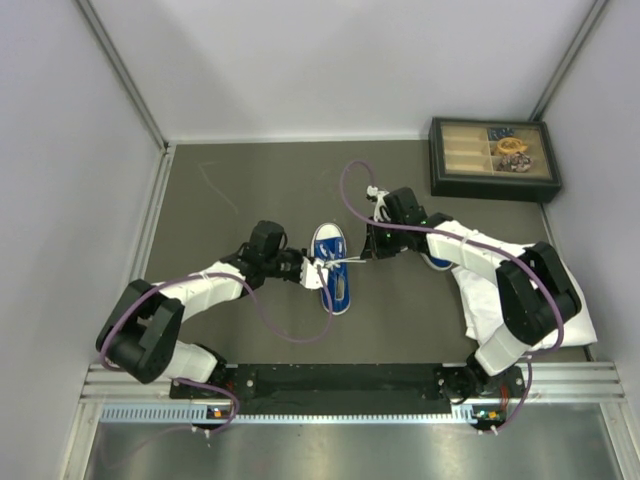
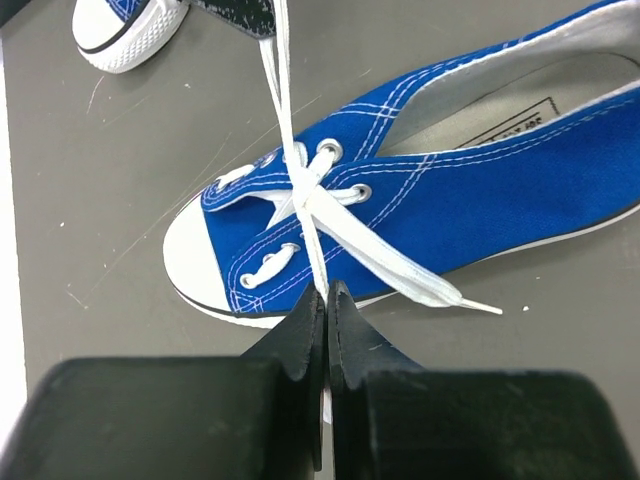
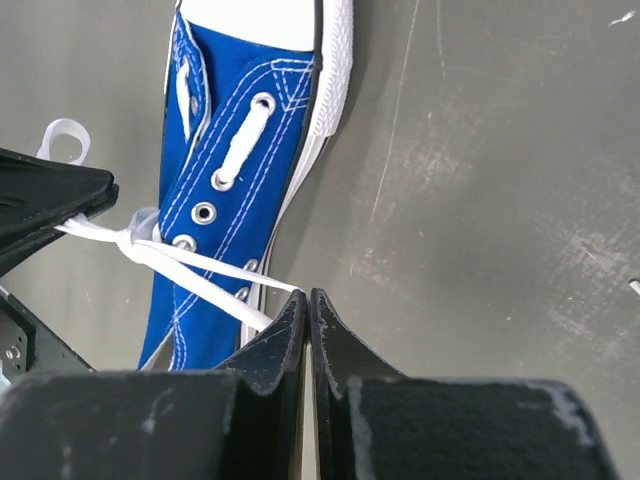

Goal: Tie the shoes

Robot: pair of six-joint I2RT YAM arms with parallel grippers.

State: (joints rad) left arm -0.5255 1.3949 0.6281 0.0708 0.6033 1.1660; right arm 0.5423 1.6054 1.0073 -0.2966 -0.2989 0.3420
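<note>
One blue sneaker (image 1: 332, 268) lies mid-table, with a half knot (image 2: 305, 195) in its white laces over the eyelets. My left gripper (image 1: 305, 270) is at the shoe's left side, shut on a lace strand (image 2: 316, 262) that enters its tips (image 2: 326, 295). My right gripper (image 1: 368, 250) is at the shoe's right side, shut on the other strand (image 3: 190, 265) at its tips (image 3: 307, 298). The lace is taut between the two. A loose lace end (image 2: 440, 290) lies across the blue upper. The second sneaker (image 1: 437, 262) is mostly hidden under the right arm; its toe cap (image 2: 125, 30) shows in the left wrist view.
A dark compartment box (image 1: 492, 158) with small items stands at the back right. A white cloth (image 1: 580, 325) lies under the right arm at the right edge. Grey walls enclose the table on the left, back and right.
</note>
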